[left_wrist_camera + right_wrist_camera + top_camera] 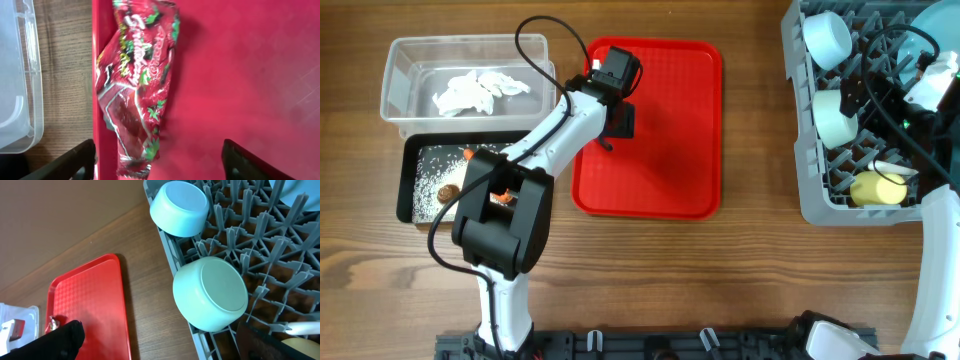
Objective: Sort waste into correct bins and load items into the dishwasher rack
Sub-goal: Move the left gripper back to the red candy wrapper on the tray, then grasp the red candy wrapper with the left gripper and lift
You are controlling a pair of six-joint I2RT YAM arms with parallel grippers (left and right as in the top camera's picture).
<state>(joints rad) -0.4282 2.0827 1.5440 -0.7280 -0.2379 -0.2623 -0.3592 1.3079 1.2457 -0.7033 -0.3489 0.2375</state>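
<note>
The shiny red candy wrapper (pixel 135 85) lies crumpled on the red tray (pixel 250 75), against its left rim. My left gripper (pixel 159 165) is open, one finger on each side of the wrapper's near end and neither touching it. In the overhead view the left gripper (pixel 617 120) hangs over the tray's upper left corner and hides the wrapper. Two pale blue bowls (pixel 180 207) (pixel 212 292) sit upside down in the grey dishwasher rack (pixel 260 230). My right gripper (pixel 160 345) is open and empty beside the nearer bowl. The plate (pixel 932 30), yellow cup (pixel 875 188) and white spoon (pixel 892 166) rest in the rack.
The clear bin (pixel 400 60) holds crumpled white tissue (pixel 475 90). The black bin (pixel 410 190) in front of it holds rice grains (pixel 430 185), a carrot piece (pixel 468 153) and a brown lump (pixel 447 193). Bare wooden table lies between tray and rack.
</note>
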